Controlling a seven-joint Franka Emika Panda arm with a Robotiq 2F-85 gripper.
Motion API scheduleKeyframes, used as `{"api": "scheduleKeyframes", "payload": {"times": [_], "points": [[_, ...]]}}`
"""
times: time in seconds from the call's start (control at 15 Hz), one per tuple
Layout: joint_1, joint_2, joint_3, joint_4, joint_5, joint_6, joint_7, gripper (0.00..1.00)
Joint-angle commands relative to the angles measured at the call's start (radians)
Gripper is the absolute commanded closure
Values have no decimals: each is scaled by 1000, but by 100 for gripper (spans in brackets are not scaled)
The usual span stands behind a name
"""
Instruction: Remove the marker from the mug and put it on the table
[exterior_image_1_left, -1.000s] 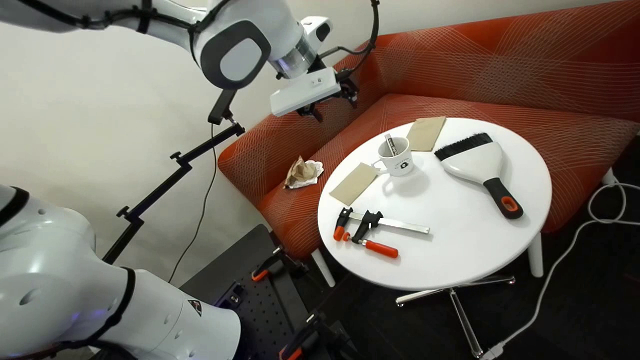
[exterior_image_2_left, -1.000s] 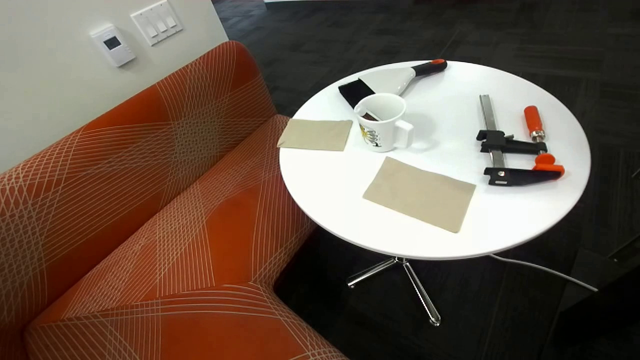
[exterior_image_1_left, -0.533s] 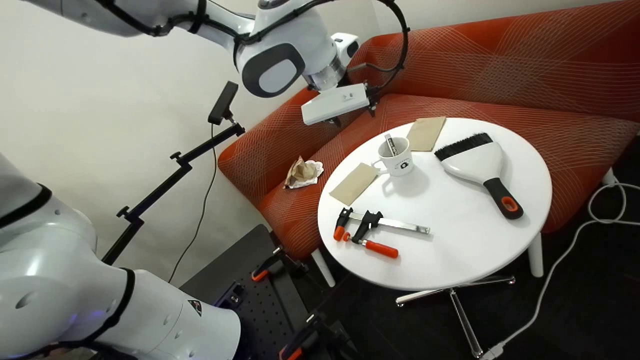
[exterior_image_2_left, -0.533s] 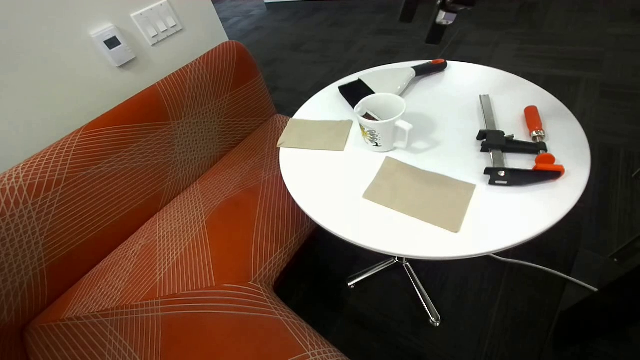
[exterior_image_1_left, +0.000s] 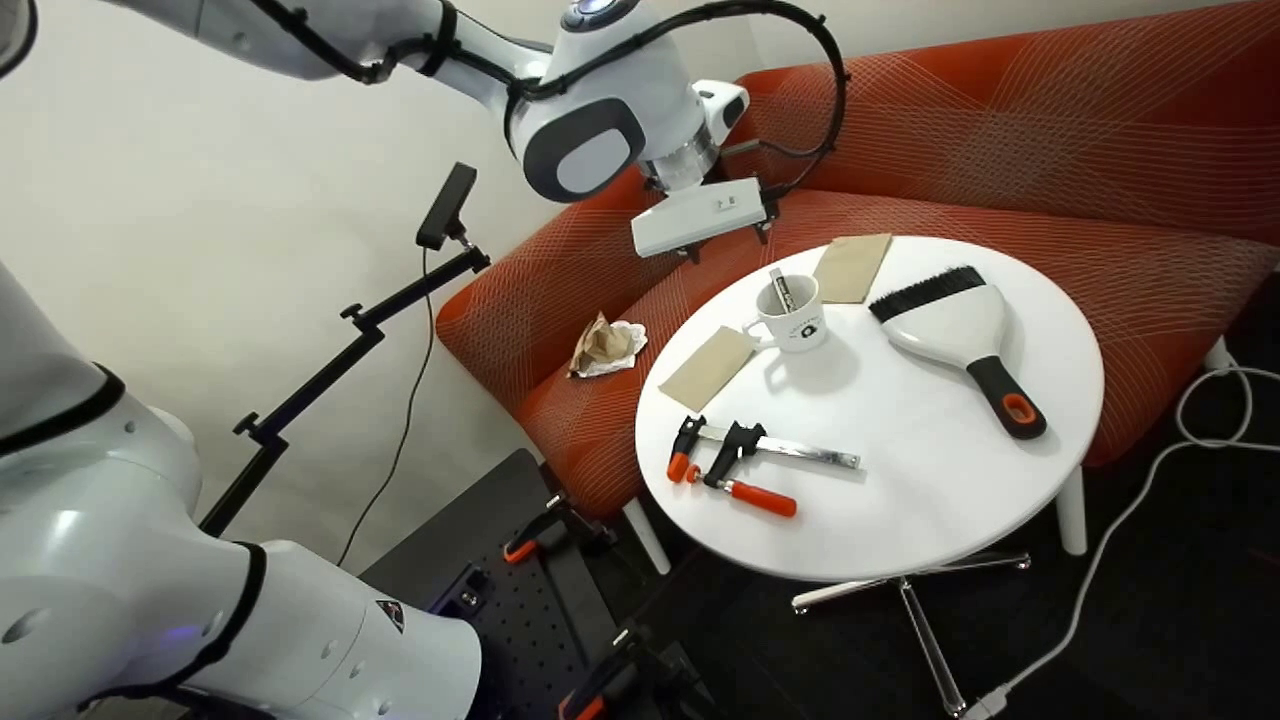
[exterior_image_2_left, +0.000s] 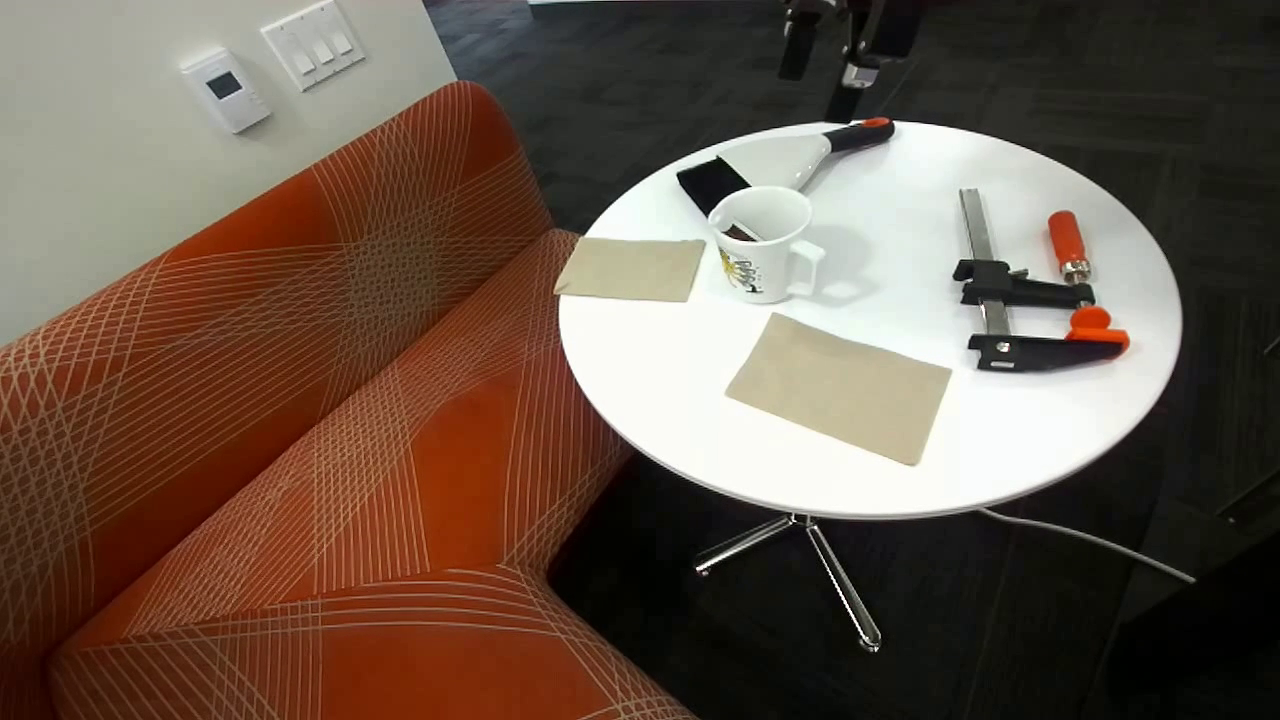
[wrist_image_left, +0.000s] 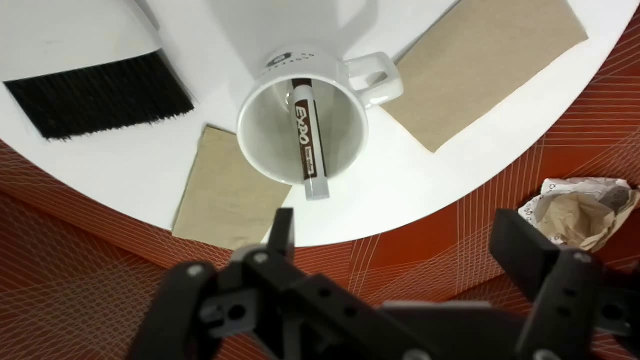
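Observation:
The white mug (exterior_image_1_left: 798, 326) stands upright on the round white table (exterior_image_1_left: 930, 490), and also shows in an exterior view (exterior_image_2_left: 765, 270). The marker (wrist_image_left: 309, 135), with a grey-white barrel and dark EXPO label, leans inside the mug (wrist_image_left: 260, 135). Its grey end sticks out over the rim in the wrist view. It also shows in both exterior views (exterior_image_1_left: 783, 290) (exterior_image_2_left: 740, 232). My gripper (wrist_image_left: 395, 225) is wide open with nothing between its fingers. It hangs above table height (exterior_image_1_left: 728, 246), apart from the mug and marker. In an exterior view its fingers (exterior_image_2_left: 818, 85) hang at the top.
Two tan cardboard pieces (exterior_image_1_left: 708, 368) (exterior_image_1_left: 852, 268) lie beside the mug. A white brush (exterior_image_1_left: 950, 330) with a black handle and a red-black clamp (exterior_image_1_left: 750, 455) lie on the table. A red-orange sofa (exterior_image_1_left: 950, 215) borders it, with crumpled paper (exterior_image_1_left: 606, 345) on the seat.
The arm and gripper have moved toward the table and lower. The fingers have come into view at the top of an exterior view. Mug, marker and other things have stayed put.

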Motion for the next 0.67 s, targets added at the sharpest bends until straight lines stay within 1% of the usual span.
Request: {"api": "scheduleKeyframes", "payload": {"times": [0.0,0.13,0.4,0.6], "points": [[-58,1,58,-3,-41,8,30,0],[-63,11,62,8,-57,7,28,0],[-113,75,106,58,-146,-2,-21,0],[-154,134,141,99,-193,1,-50,0]]}}
